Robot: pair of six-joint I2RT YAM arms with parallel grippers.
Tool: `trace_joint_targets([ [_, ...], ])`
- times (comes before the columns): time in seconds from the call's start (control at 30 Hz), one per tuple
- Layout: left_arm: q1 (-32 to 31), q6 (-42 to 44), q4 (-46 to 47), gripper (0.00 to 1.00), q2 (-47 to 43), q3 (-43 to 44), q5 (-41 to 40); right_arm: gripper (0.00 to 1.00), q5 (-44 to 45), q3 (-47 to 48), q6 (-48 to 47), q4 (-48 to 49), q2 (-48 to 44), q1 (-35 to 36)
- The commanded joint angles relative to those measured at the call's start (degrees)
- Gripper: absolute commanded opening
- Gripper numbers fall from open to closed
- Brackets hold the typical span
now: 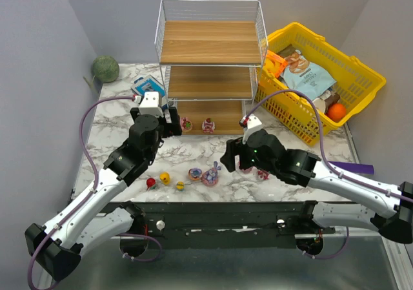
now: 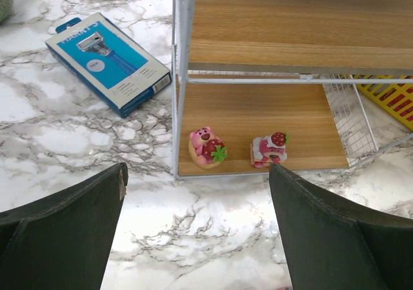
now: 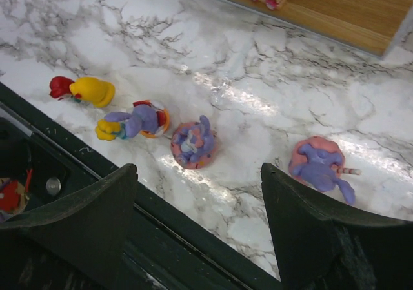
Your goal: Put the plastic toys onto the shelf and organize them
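**Crowded row near the drop, tight shelf mouth**

We count two toys standing on the bottom board of the shelf, near its front lip. The shelf stands at 12 o'clock on the surface. The other toys lie on the surface: a row at 6 to 7 o'clock, close to the near edge, and two more half hidden by the right hand. That hand is spread wide and holds nothing. In its own view a bunny toy lies just ahead of the gap between its fingers, with a purple toy just beside it at 9 o'clock. The left hand is fully apart too, empty, and pointed at the shelf mouth.

Our first worry is the neighbour: if the fingers come down off centre, one may shove the purple toy or pin both. The second is the edge: a sideways push could roll a toy into the dark gap at 6 o'clock. The toys look small, hard and rounded, so we judge that a pinch on a curved side may squirt one out.

At the shelf, the wire frame and the low board above leave little room, and a hand going in could tip the two standing toys. The left hand sits before that mouth, so the arms could meet there. The basket at 2 o'clock and the box at 10 o'clock flank the shelf, and a wide swing could clip either
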Motion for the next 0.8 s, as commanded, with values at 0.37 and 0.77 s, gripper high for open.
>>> trace_joint_targets([
  [0.37,1.4,7.97,5.37,0.95,-17.87,-12.0,3.64,0.84,19.54,4.62,19.9,-7.99,8.68,8.52],
  [0.77,1.49,9.82,6.34,0.95,-15.94,-13.49,4.17,0.8,28.94,1.73,66.86,-52.84,2.96,6.94],
])
